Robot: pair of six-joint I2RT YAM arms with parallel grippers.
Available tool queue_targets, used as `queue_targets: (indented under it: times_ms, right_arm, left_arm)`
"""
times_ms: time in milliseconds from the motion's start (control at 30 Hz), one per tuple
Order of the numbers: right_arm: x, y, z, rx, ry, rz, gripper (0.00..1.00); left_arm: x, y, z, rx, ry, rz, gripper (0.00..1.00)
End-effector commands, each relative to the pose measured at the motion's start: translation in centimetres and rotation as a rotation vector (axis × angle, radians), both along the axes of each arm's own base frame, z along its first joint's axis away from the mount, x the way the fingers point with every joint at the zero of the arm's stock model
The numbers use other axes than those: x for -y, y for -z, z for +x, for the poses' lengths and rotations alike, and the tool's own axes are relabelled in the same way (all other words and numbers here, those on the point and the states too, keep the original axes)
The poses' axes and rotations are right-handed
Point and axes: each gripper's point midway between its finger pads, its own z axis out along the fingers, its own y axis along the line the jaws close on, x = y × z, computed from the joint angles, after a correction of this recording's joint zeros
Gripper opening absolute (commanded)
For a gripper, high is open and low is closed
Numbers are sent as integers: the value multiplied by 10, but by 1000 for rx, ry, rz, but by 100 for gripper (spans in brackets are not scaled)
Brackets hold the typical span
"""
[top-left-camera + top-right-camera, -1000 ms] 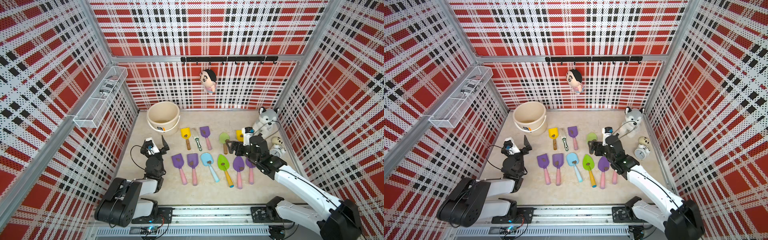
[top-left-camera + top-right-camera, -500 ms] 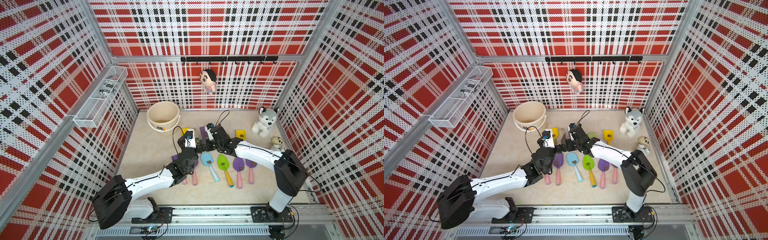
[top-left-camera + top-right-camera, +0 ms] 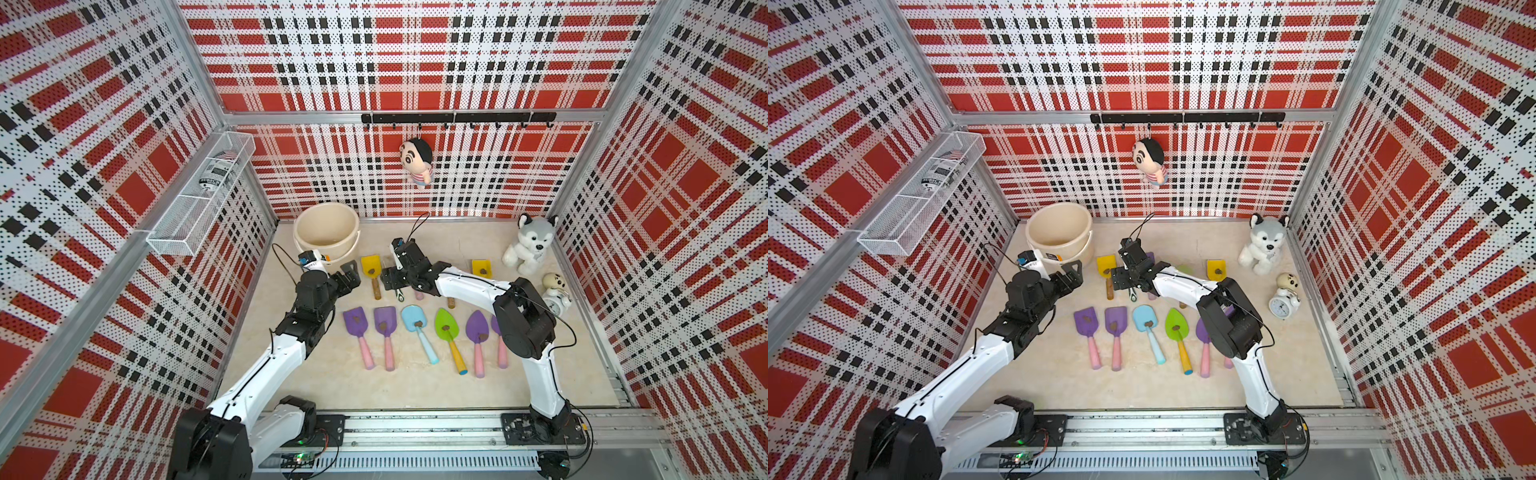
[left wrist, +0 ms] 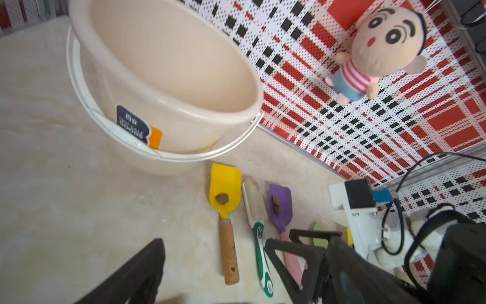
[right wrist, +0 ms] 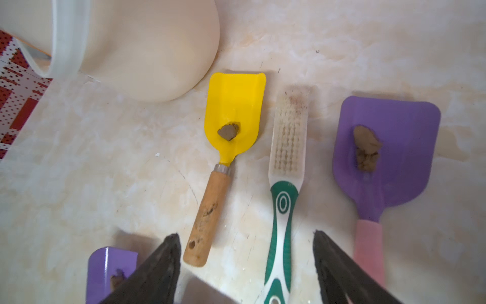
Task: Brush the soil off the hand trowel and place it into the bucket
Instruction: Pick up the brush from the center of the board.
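- Arms differ most from half a second ago: the left gripper (image 3: 351, 275), then stretched out to the middle of the back row right beside the right gripper (image 3: 388, 283), is now drawn back and sits between the bucket (image 3: 326, 204) and the yellow trowel (image 3: 370, 266).
- The left jaws stand wide apart with nothing between them.
- The right gripper has shifted slightly toward the bucket side and hangs low over the brush (image 5: 285, 210). Its fingers (image 5: 163, 265) gape, and the green-and-white handle lies between them, unclamped.
- A lump of soil (image 5: 228, 131) sits on the yellow blade near its neck. The trowel lies flat, blade tip just beside the bucket's base and wooden handle pointing toward the robot.
- The brush lies alongside it, with a purple trowel (image 5: 389, 147) on the brush's far side.
- Bucket, brush and trowels lie where they lay before.
- The tabletop (image 3: 332, 386) is cream and marbled; a front row of trowels (image 3: 415, 322) carries lumps on its blades.
- Perforated plaid walls (image 3: 415, 54) in red, black and white enclose the space.
- A black hook rail (image 3: 457, 118) holds a doll (image 3: 417, 164).
- A husky plush (image 3: 530, 243) and an alarm clock (image 3: 555, 297) stand by the right wall, and a wire basket (image 3: 203, 195) hangs on the left.
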Motion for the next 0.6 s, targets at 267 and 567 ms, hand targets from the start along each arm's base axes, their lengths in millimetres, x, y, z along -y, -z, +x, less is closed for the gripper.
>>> queue_targets:
  times_ms: [267, 567]
  right_arm:
    - [12, 51, 26, -62, 40, -105, 67]
    - [10, 81, 30, -107, 35, -151, 59]
  left_arm:
    - [-12, 31, -9, -111, 37, -47, 98]
    - [-16, 29, -9, -98, 22, -44, 96]
